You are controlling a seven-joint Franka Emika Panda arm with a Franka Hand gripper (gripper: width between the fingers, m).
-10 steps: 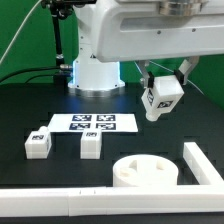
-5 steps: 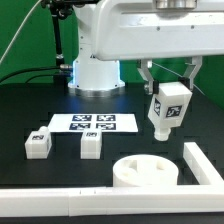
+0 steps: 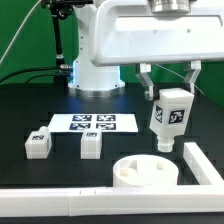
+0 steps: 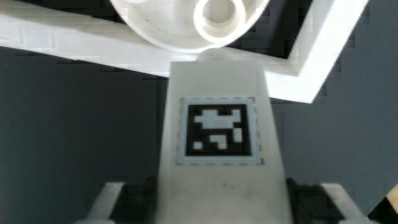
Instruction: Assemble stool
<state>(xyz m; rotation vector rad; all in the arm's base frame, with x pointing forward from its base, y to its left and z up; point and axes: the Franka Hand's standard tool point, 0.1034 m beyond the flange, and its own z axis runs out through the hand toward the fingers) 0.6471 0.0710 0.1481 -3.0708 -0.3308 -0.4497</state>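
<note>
moved: the stool leg (image 3: 170,118) I carry has swung upright and sunk lower.
pincer (image 3: 170,92): my jaws clamp that leg's top end.
stool leg: in the air, close above the round seat (image 3: 147,172).
spare legs (image 3: 38,143): two, on the table by the marker board (image 3: 92,123).

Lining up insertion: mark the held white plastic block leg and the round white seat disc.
White block leg (image 3: 176,114): exterior view, tagged front face.
Round white seat disc (image 3: 140,181): exterior view, front rim.
</note>
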